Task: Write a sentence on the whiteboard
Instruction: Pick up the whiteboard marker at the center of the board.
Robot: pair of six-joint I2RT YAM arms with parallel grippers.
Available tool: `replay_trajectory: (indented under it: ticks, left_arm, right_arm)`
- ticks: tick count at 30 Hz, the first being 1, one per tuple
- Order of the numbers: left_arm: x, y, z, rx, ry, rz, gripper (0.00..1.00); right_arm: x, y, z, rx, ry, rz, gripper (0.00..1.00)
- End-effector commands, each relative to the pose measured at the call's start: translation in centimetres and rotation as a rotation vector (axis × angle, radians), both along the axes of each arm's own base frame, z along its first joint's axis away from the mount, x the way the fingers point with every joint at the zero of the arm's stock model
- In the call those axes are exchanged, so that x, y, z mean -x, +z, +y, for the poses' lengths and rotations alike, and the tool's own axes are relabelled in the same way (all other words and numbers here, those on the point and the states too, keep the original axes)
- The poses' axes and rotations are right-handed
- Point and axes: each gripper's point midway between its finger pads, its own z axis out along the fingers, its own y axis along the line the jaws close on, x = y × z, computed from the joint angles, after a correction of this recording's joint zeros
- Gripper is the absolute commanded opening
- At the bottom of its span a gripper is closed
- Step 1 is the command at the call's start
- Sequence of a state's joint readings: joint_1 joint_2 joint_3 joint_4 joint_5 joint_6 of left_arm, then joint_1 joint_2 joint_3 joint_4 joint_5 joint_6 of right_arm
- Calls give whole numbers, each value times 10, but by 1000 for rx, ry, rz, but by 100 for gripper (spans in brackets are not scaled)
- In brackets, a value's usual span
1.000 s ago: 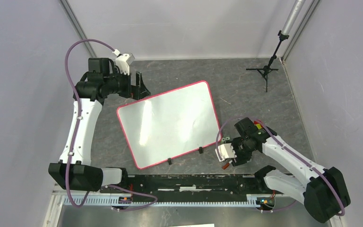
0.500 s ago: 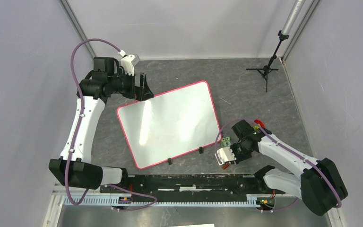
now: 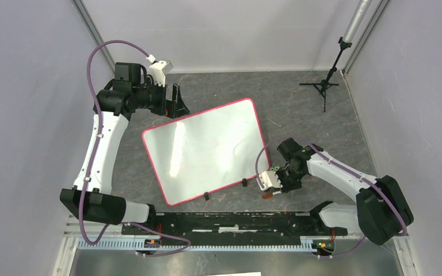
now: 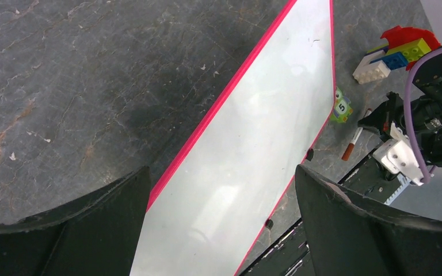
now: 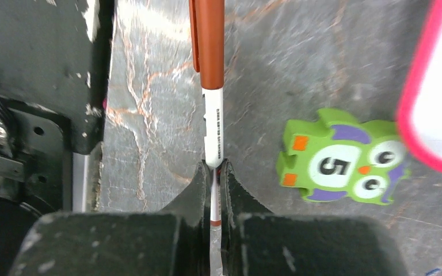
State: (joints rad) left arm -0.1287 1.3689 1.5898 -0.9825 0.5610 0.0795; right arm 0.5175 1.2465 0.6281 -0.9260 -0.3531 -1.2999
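The whiteboard (image 3: 207,152) lies tilted on the dark stone table, glossy white with a pink rim and two black clips on its near edge. Its surface (image 4: 253,138) is blank, and no sentence shows on it. My right gripper (image 5: 213,172) is down at the table just right of the board's near right corner (image 5: 437,109). It is shut on the white barrel of a marker (image 5: 212,75), whose reddish-brown cap points away from the jaws. My left gripper (image 4: 221,224) hovers open over the board's far left corner (image 3: 175,106) with nothing between its fingers.
A green foam owl with a "5" (image 5: 336,161) lies between the marker and the board. A pile of red, yellow, blue and white toy bricks (image 4: 397,49) sits behind the right arm. A small black tripod (image 3: 325,86) stands far right, and a black rail (image 3: 230,221) runs along the near edge.
My right gripper has closed on the marker. My left gripper has moved a little to the right along the board's far corner, still open.
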Motion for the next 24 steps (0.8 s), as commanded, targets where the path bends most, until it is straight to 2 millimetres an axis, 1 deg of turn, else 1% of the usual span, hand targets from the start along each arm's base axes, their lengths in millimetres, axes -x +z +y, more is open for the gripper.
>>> replay_trajectory:
  ticks: [1,5,7,9,10,12,15,17,19,22,24]
  left_arm:
    - [5,28,-10,35,-63,-70,100]
    - [16,48,-16,61,-123,-132,100]
    - [23,54,-21,70,-183,-159,100]
    - [37,54,-28,17,-283,-186,100]
    - [44,51,-29,-37,-336,-194,100]
    - [57,44,-32,-147,-442,-223,100]
    - [76,35,-40,-288,-607,-299,100]
    - [89,29,-48,-400,-729,-365,100]
    - [107,19,-59,-517,-882,-424,100]
    - [125,4,-74,-672,-1085,-524,96]
    - [135,-1,-86,-721,-1188,-582,93]
  right_arm:
    - [-7,49,44,-205,-48,27,0]
    - [-16,93,75,-371,-110,37,0]
    - [-22,116,90,-461,-151,44,0]
    - [-29,138,103,-558,-207,72,0]
    - [-33,149,108,-602,-234,91,0]
    - [-33,166,118,-676,-270,158,0]
    - [-25,179,128,-739,-298,285,0]
    - [-17,183,133,-768,-307,372,0]
    - [-10,187,137,-796,-311,455,0]
    - [-4,188,139,-816,-308,505,0]
    - [-3,185,139,-811,-325,519,0]
